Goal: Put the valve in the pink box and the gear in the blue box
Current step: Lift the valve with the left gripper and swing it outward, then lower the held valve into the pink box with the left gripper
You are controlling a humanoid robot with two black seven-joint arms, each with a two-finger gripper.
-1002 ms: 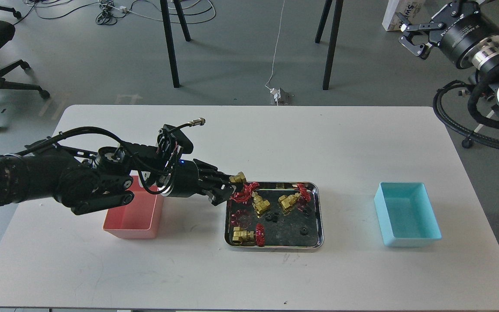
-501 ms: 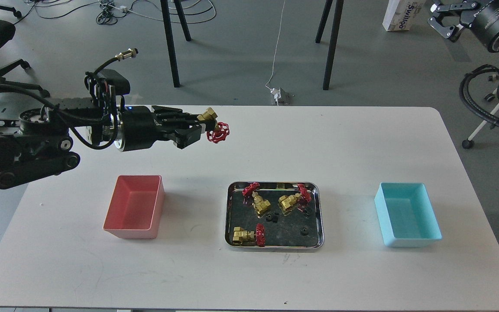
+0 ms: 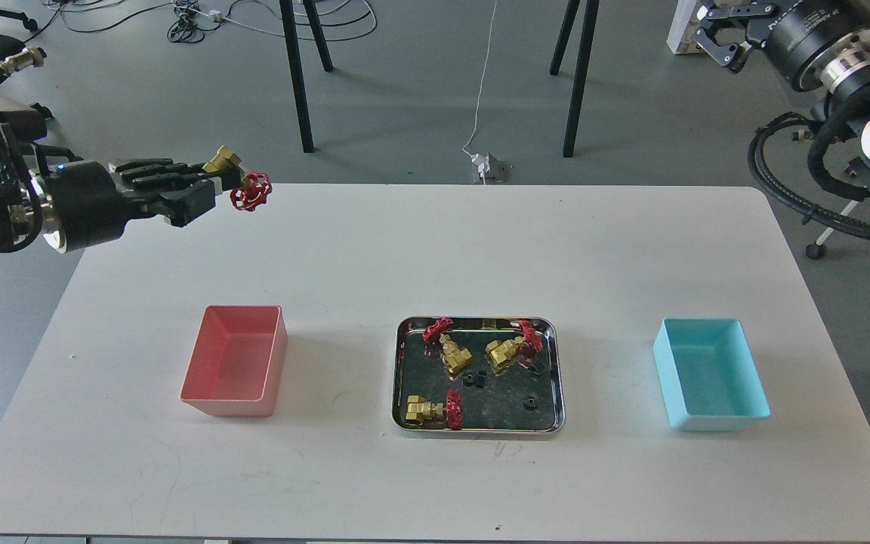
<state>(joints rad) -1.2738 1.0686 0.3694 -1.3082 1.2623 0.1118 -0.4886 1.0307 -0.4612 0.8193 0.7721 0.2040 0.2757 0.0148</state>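
My left gripper [image 3: 212, 183] is shut on a brass valve [image 3: 239, 181] with a red handwheel, held high over the table's far left corner, well behind the empty pink box [image 3: 235, 369]. Three more valves [image 3: 451, 353] and a few tiny black gears [image 3: 473, 380] lie in the steel tray [image 3: 554, 378] at the middle. The empty blue box [image 3: 711, 374] stands to the right. My right gripper [image 3: 722, 38] is raised off the table at the top right, its fingers apart.
The white table [image 3: 435, 249] carries only the two boxes and the tray. Black table legs, cables and a chair stand on the floor behind the far edge. My cabled right arm is off the right edge.
My left gripper lifted a valve out of the tray and carried it up and far to the left. My right gripper shifted slightly at the top right.
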